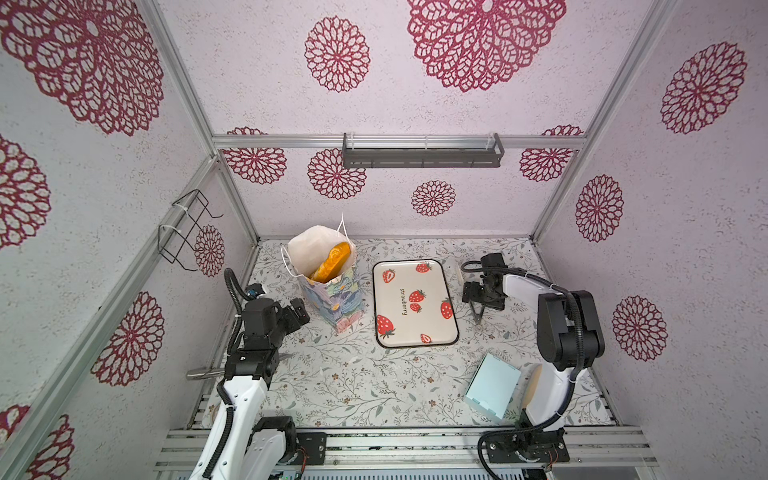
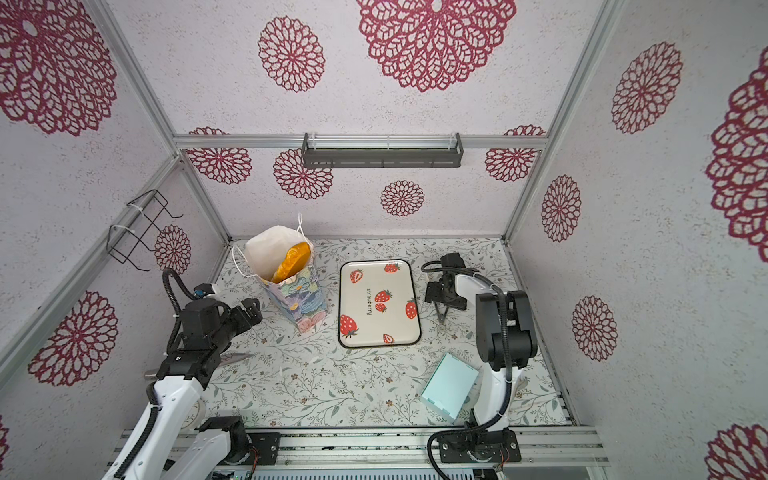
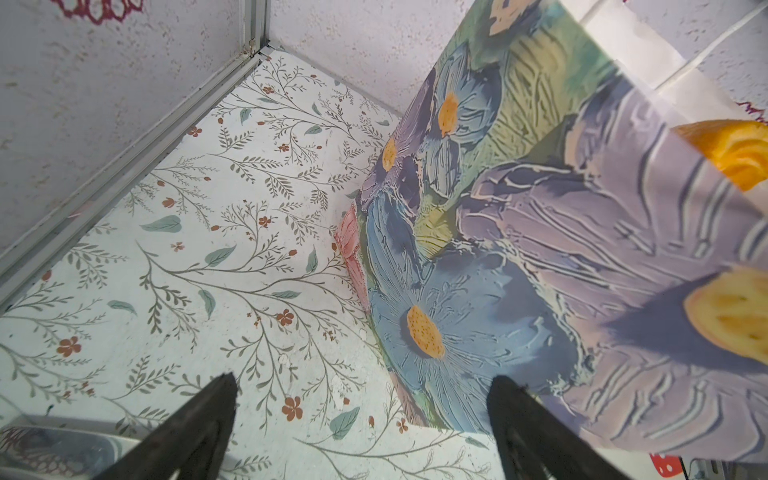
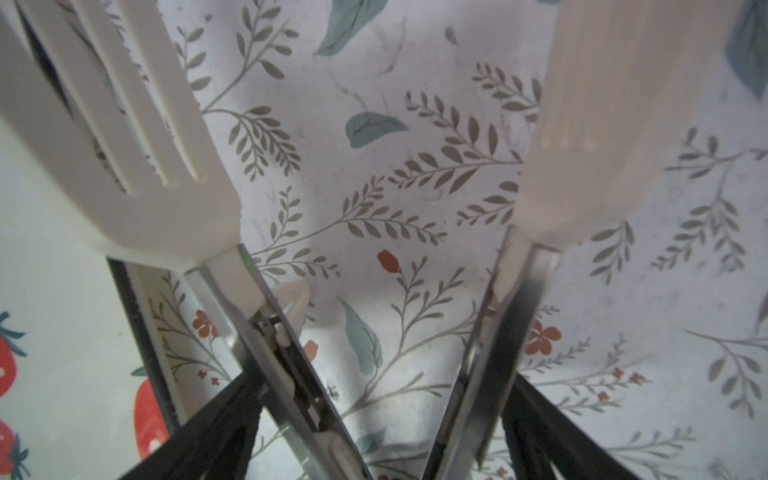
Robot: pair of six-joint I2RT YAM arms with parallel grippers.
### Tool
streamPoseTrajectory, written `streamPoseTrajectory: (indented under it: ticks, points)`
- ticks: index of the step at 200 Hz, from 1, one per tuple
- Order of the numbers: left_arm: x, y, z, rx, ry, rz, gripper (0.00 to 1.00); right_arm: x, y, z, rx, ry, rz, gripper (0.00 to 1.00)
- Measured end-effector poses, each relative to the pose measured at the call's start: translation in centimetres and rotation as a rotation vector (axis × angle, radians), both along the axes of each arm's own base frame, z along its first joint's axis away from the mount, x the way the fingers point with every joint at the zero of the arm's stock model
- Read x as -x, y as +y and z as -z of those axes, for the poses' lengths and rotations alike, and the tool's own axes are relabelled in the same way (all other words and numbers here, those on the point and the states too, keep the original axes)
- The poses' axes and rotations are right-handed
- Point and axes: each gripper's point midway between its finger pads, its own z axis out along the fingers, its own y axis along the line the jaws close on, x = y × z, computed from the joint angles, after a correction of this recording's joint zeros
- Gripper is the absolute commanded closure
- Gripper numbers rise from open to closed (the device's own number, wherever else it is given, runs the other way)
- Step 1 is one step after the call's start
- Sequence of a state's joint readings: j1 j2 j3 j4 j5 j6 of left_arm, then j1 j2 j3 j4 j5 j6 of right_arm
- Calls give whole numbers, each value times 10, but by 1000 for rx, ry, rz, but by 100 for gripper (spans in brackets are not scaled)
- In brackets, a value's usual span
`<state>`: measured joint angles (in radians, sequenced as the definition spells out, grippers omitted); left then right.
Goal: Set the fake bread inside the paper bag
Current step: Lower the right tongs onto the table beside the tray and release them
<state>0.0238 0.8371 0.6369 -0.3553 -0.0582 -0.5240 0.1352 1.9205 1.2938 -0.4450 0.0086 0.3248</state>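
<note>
Top views: braided loaf [image 1: 332,262] sticking from paper bag [image 1: 332,299], strawberry tray [image 1: 432,282] sitting empty; left pincer [image 3: 365,380] spread, right pincer [image 4: 378,399] releasing tongs [image 4: 166,199]; probably finishing.

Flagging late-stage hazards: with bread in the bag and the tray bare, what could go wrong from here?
The long loaf sticks out above the paper bag rim; a nudge might tip the tall bag.
The left gripper, jaws open, sits beside the bag wall and could bump it.
The tongs between the right gripper's opening jaws rest near the tray and may catch its rim.
</note>
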Motion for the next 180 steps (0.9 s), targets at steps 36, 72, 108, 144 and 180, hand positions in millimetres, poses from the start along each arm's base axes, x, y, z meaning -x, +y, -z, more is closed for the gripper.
streamPoseTrajectory:
  ticks: [36,72,108,144,180]
  points:
    - [-2,1,0,-24,-12,11,3,5,-2,-10,13,-22,3,3]
    - [-3,1,9,-71,-13,31,3,18,-3,-48,46,-141,2,3]
    - [-1,4,22,-113,-20,36,3,30,-7,-80,49,-286,8,4]
    - [-7,10,19,-175,-57,26,3,40,-17,-92,74,-388,41,5]
    - [-19,19,15,-253,-108,2,3,54,-27,-101,92,-529,74,3]
